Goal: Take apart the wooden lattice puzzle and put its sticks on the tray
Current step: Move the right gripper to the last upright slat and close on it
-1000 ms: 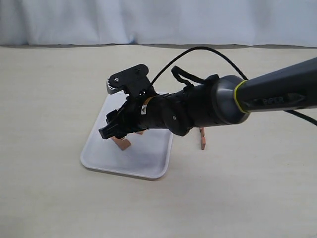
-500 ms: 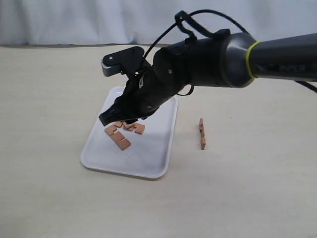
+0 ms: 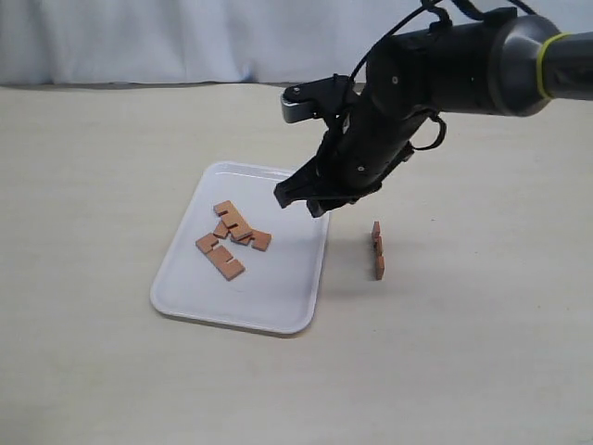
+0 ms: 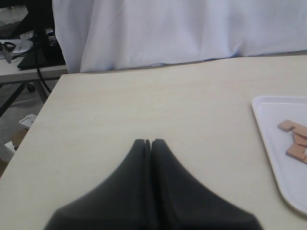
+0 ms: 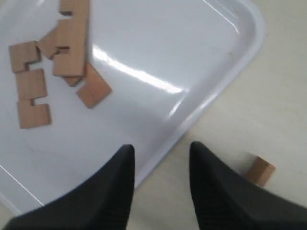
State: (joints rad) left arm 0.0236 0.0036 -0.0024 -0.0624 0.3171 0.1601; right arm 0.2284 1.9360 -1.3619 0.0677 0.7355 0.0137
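Observation:
No interlocked lattice puzzle shows; only loose sticks. Three notched orange-brown sticks (image 3: 232, 239) lie in a loose heap on the white tray (image 3: 269, 297). A fourth stick (image 3: 378, 250) rests on the table just right of the tray. My right gripper (image 3: 298, 201) hangs open and empty above the tray's right rim. In the right wrist view, the right gripper (image 5: 161, 148) straddles the tray (image 5: 192, 57) edge, with the heap of sticks (image 5: 67, 48) beyond and the table stick (image 5: 260, 171) beside one finger. My left gripper (image 4: 150, 141) is shut over bare table, left of the tray (image 4: 273, 143).
A white cloth backdrop (image 3: 185, 37) runs along the table's far edge. The right arm's dark body (image 3: 445, 65) and cable reach in from the upper right. In the left wrist view, the table's left edge (image 4: 43, 110) drops off to clutter on the floor.
The right arm has lifted off the tray's sticks and swung right, its open gripper now over the tray's right rim. The sticks stay where they lay.

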